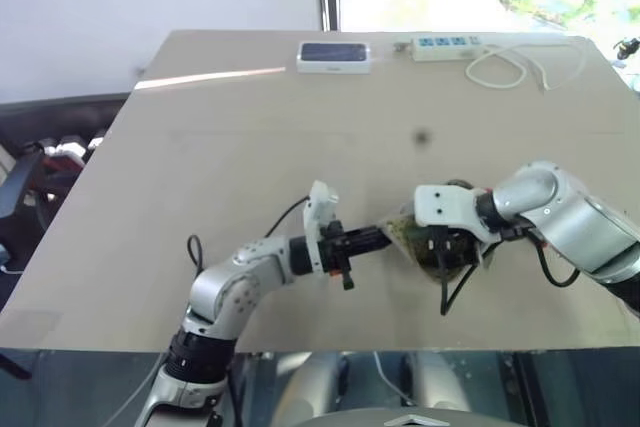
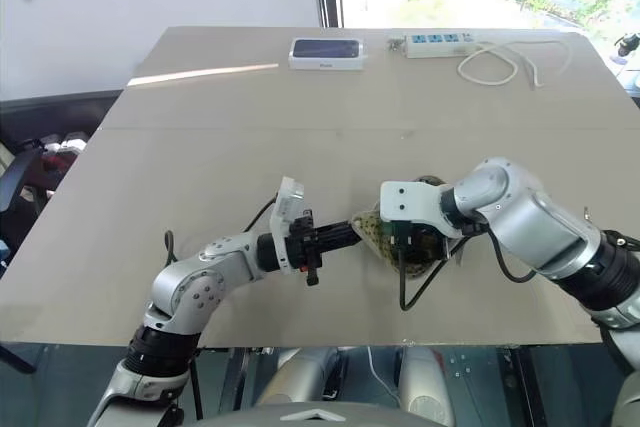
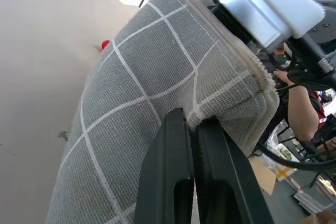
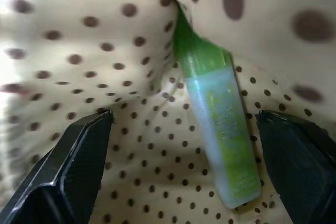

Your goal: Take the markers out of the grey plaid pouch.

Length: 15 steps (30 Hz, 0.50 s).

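A pale wooden table (image 1: 250,147) seen from above, by a bright window. Near its front edge, two robot arms meeting over a grey plaid pouch (image 3: 157,77). Left gripper (image 3: 191,129) reaching in level from the left, fingers pressed together on a fold of the pouch's grey fabric near the stitched rim. Up close from the left wrist: woven grey cloth crossed by thin white grid lines, pinched between two black fingers (image 3: 170,171), with a small red tip (image 3: 105,44) just beside the pouch on the table surface; whether that belongs to a marker cannot be told. In the head views, pouch mostly hidden by the two hands, a sliver of its yellowish lining (image 2: 368,227) showing between them.

Right gripper (image 4: 184,166) angled downward into the pouch's mouth from the right, jaws spread wide, holding nothing. From the right wrist: cream lining dotted with brown spots (image 4: 131,145), and a marker (image 4: 218,129) lying on it between the two black fingertips (image 4: 79,156), touched by neither. Marker body pale green with a bright green cap, cap end pointing deeper into the pouch. Other markers not visible.

At the far edge of the table, well apart from the arms: a white box with a dark top (image 1: 335,56) and a white power strip (image 1: 447,46) with its cord (image 1: 510,69) looped beside it.
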Each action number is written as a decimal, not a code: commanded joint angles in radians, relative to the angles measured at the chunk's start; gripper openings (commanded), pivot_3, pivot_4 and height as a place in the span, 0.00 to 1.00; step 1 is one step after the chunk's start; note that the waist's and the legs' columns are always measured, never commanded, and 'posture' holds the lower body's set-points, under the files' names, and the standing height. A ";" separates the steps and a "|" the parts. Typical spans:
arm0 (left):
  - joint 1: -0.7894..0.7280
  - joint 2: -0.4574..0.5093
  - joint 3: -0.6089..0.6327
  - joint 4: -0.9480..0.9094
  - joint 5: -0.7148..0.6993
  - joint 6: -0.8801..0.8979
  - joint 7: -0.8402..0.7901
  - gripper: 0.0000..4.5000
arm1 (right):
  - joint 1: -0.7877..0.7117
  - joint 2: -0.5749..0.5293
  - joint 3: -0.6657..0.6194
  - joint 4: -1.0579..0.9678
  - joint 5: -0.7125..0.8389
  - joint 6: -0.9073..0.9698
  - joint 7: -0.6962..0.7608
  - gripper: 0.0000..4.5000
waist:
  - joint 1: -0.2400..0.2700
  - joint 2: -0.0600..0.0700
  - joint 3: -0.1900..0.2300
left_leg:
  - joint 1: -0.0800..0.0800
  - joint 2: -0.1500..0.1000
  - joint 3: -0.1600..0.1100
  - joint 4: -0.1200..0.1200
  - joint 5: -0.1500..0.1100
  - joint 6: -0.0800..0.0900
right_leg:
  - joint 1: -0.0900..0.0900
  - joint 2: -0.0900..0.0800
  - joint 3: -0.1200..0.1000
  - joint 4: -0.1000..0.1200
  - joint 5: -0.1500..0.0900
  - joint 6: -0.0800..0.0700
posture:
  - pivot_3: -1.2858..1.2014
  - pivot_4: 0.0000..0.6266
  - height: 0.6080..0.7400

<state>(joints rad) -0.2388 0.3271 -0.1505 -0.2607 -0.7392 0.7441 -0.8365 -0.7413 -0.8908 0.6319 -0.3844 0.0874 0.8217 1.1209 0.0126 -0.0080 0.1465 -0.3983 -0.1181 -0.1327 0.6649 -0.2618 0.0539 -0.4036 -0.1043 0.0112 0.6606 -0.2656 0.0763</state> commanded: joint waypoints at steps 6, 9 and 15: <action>-0.015 -0.025 -0.011 -0.019 -0.014 0.009 0.000 0.00 | 0.010 0.079 0.070 0.218 -0.129 -0.127 0.034 0.99 | -0.002 -0.001 -0.001 | 0.002 0.000 0.000 0.000 0.000 0.000 | 0.001 0.000 0.000 0.001 0.000 0.000 | 0.52 0.24 0.98; -0.013 -0.027 -0.004 -0.020 -0.011 0.006 0.008 0.00 | 0.024 0.082 0.066 0.238 -0.138 -0.144 0.055 0.81 | -0.001 -0.002 -0.002 | 0.003 0.000 0.000 0.001 0.000 0.000 | 0.002 0.001 0.000 0.001 0.000 0.000 | 0.52 0.24 0.98; -0.009 -0.025 0.003 -0.014 -0.003 -0.002 0.011 0.00 | 0.038 0.074 0.039 0.237 -0.141 -0.153 0.090 0.24 | -0.001 -0.002 -0.002 | 0.006 0.000 0.000 0.002 0.000 0.000 | 0.005 0.000 0.000 0.001 0.000 0.000 | 0.52 0.24 0.98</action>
<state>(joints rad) -0.2388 0.3108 -0.1647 -0.2507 -0.7299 0.7590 -0.8209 -0.7287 -0.8045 0.6523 -0.1936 -0.0088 0.6566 1.2146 0.0119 -0.0103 0.1444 -0.3924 -0.1179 -0.1332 0.6667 -0.2619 0.0537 -0.3978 -0.1038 0.0109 0.6617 -0.2655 0.0762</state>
